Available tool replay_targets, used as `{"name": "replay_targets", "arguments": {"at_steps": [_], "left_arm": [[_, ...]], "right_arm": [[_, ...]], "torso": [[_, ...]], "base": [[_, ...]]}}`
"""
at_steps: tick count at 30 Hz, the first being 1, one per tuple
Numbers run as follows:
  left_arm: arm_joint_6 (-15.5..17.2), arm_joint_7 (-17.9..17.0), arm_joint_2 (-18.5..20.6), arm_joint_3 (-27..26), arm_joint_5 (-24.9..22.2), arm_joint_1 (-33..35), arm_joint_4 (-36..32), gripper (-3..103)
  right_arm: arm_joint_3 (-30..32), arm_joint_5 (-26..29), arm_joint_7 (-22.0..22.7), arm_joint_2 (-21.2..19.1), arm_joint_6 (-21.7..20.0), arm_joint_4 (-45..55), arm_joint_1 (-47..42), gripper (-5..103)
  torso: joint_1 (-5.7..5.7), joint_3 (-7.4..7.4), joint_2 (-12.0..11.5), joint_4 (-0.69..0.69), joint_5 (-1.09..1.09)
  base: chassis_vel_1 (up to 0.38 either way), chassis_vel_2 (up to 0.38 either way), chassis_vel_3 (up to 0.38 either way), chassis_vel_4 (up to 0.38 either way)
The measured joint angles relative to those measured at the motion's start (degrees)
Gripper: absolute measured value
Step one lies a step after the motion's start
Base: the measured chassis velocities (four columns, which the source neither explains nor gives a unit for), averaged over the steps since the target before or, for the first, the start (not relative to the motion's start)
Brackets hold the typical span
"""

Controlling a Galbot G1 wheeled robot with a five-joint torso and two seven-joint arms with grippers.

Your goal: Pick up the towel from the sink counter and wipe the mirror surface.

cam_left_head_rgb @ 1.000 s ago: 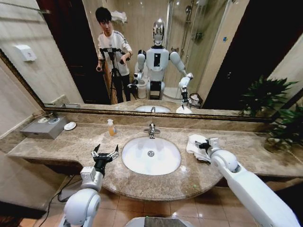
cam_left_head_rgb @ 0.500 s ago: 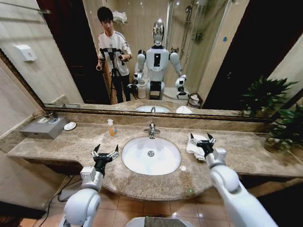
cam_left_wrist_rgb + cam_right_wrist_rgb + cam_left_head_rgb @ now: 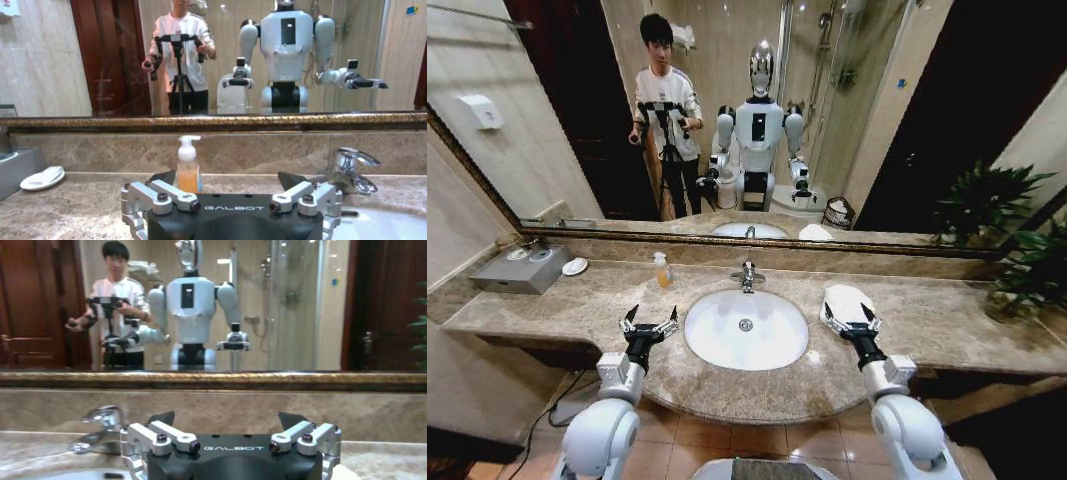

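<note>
The white towel lies on the beige marble sink counter, to the right of the white basin. My right gripper is open and empty at the towel's near edge, its fingertips pointing toward the wall; the right wrist view shows it facing the mirror. My left gripper stands open and empty left of the basin, and appears again in the left wrist view. The mirror surface spans the wall above the counter in a dark gold frame.
A chrome faucet stands behind the basin, with an orange soap bottle to its left. A grey box and a white dish sit at the far left. A potted plant fills the right end.
My right arm has drawn back from over the towel toward the counter's front edge, its gripper open. The towel stays on the counter. The left arm has not moved.
</note>
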Motion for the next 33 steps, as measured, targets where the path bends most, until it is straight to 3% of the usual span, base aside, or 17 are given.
{"name": "replay_targets", "arguments": {"at_steps": [5,10,33], "left_arm": [[0.0,0.0,0.0,0.0,0.0,0.0,0.0,100],[0.0,0.0,0.0,0.0,0.0,0.0,0.0,100],[0.0,0.0,0.0,0.0,0.0,0.0,0.0,100]], "right_arm": [[-0.9,1.5,-0.2,-0.6,-3.5,4.7,-1.7,100],[-1.3,1.4,0.1,-0.1,-4.3,6.4,-1.5,100],[2.3,2.9,0.7,-0.9,-3.1,9.7,-7.0,100]], "torso": [[0.01,0.00,0.0,-0.01,-0.01],[0.01,0.00,0.0,-0.01,0.00],[0.01,0.00,0.0,-0.01,0.00]], "base": [[0.000,0.000,0.000,0.000],[0.000,0.000,0.000,0.000],[0.064,-0.059,-0.067,0.060]]}}
